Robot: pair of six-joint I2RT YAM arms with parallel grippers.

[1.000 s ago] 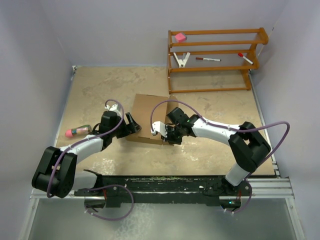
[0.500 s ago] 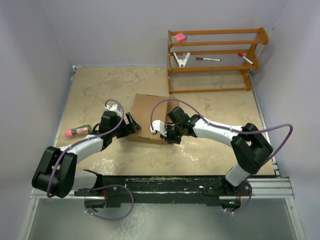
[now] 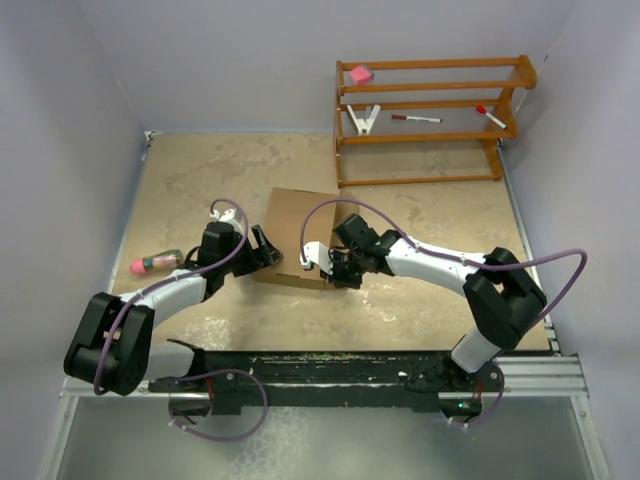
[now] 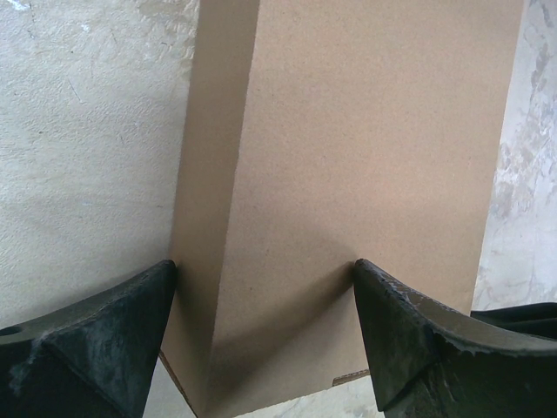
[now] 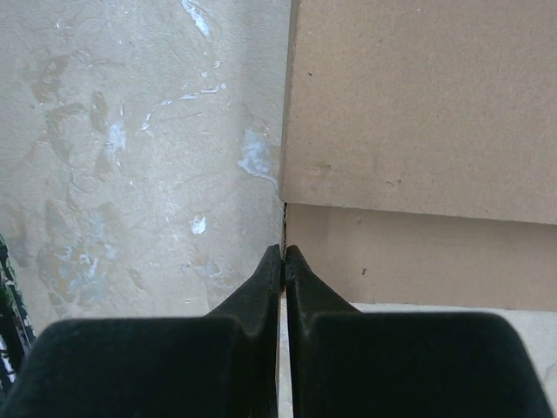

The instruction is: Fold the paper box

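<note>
The paper box is a plain brown cardboard box lying shut in the middle of the table. My left gripper stands open at the box's near left corner. In the left wrist view its fingers straddle that corner of the box: one fingertip is beside the shaded side wall, the other over the top face. My right gripper is at the near right corner. In the right wrist view it is shut on a thin cardboard edge of the box.
A wooden rack stands at the back right, holding a pink block, a white clip and a marker. A pink-tipped object lies at the left by my left arm. Walls close in on both sides.
The right arm's elbow has shifted slightly to the right. Both grippers and the box stay where they were.
</note>
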